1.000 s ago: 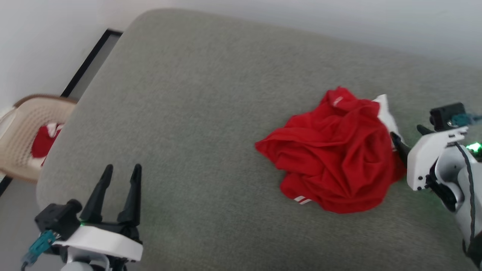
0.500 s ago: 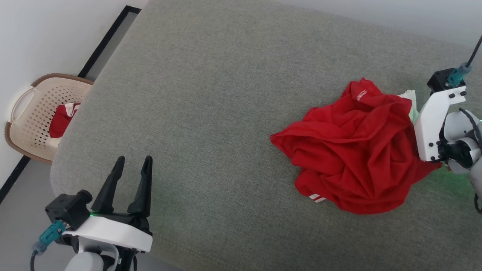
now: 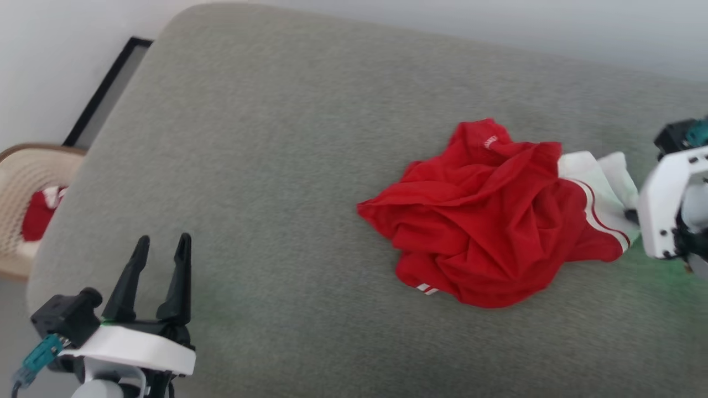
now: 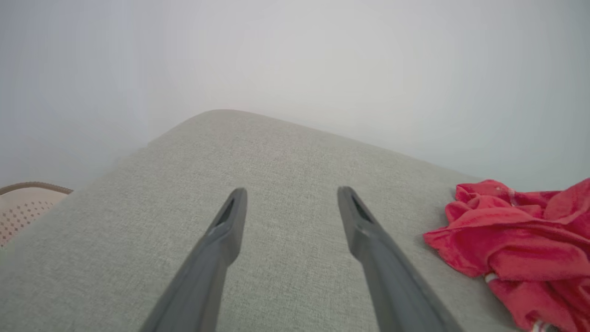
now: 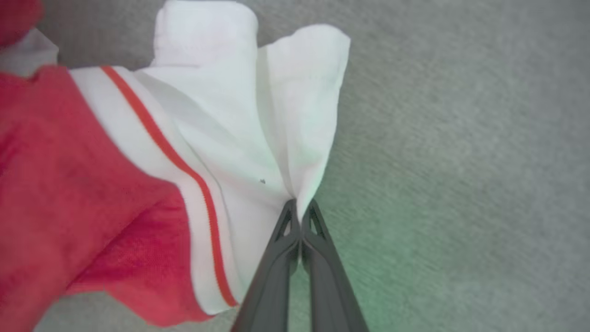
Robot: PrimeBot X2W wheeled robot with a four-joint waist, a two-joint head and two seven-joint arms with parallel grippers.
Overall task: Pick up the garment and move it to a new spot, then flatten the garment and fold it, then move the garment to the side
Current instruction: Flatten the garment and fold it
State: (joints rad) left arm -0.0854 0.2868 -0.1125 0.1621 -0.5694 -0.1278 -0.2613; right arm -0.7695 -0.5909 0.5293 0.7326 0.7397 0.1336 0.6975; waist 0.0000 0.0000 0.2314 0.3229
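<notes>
The garment, a bright red shirt, lies crumpled right of centre on the grey cushion. Its white sleeve end with a thin red stripe is stretched out to the right. My right gripper is shut on that white sleeve end, the fabric pinched between the two fingertips. In the head view the right gripper sits at the far right edge, its fingers mostly hidden by its own white housing. My left gripper stands open at the lower left with nothing in it. In the left wrist view the left gripper hovers over bare cushion, the garment to its right.
A beige perforated basket with another red cloth in it stands on the floor off the cushion's left edge. A pale wall runs behind the cushion. A black strip lines the floor at the upper left.
My right gripper has shut on the white sleeve end and drawn it out to the right of the heap. The head camera shifted between frames. The left gripper stays open.
</notes>
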